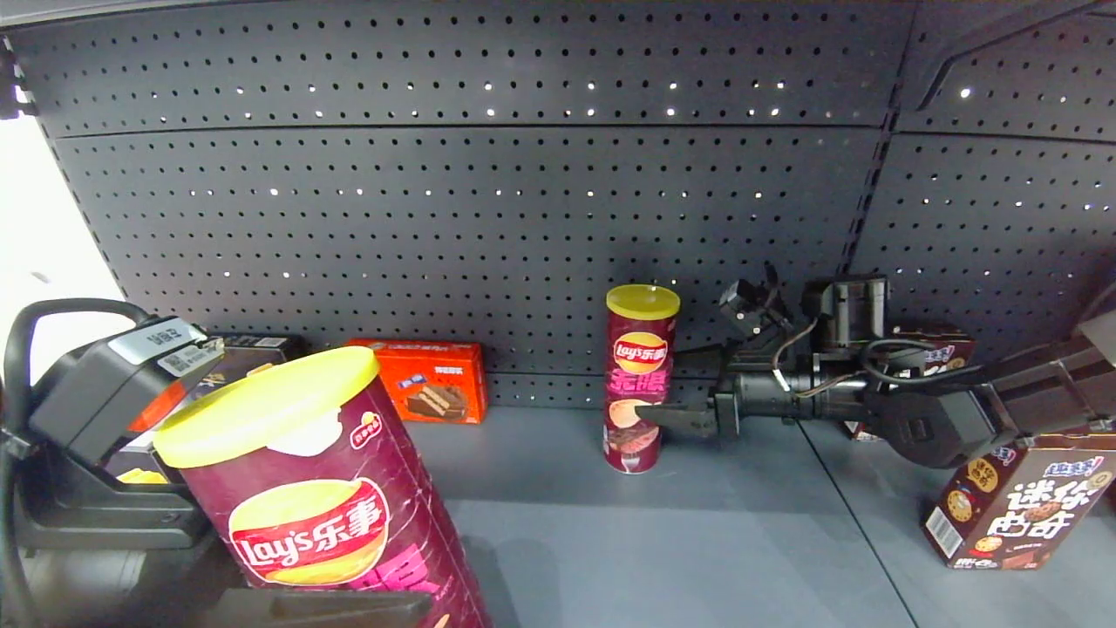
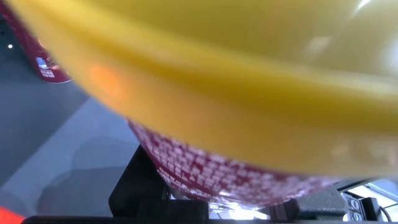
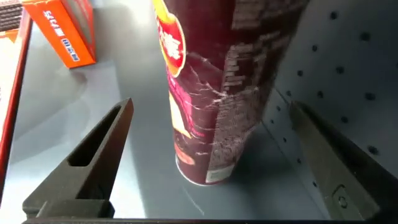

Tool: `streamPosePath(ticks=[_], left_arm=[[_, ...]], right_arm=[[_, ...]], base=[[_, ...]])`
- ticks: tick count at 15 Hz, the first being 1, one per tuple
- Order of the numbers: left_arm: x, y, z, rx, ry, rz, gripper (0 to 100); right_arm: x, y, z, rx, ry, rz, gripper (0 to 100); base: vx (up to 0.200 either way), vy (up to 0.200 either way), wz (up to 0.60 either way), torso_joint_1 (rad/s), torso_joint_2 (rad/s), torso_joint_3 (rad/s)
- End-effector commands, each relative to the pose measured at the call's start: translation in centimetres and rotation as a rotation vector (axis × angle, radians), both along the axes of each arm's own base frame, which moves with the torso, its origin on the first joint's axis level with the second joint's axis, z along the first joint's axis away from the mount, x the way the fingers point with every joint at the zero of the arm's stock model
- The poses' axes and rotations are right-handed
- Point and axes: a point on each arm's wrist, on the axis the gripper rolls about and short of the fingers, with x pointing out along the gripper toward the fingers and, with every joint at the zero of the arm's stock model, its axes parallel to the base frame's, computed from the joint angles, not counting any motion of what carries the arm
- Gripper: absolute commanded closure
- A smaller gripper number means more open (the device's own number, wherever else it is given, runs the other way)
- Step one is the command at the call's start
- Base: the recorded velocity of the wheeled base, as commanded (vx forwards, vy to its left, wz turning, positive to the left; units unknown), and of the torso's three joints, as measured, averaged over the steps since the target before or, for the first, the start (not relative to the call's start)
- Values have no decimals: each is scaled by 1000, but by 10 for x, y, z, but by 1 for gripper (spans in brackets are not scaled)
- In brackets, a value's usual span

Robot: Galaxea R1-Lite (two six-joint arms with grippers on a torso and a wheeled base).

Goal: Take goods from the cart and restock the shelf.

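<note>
Maroon can | upright between spread right claw | left claw grips 2nd can

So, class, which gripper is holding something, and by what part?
The left gripper holds the near chips can by the middle of its body. The right gripper, jaws open around the shelf can, holds nothing.
</note>
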Motion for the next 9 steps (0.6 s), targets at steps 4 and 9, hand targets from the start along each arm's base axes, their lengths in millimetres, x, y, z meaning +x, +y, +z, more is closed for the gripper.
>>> streamPosePath(ticks=[4,9], left_arm=[[1,0,-1,2,5,0,100],[1,0,-1,2,6,3,100]], right_arm=[[7,5,-13,-6,19,9,0],[15,14,-27,-10,33,24,0]], base=[[0,0,0,0,0,0],[0,0,0,0,0,0]])
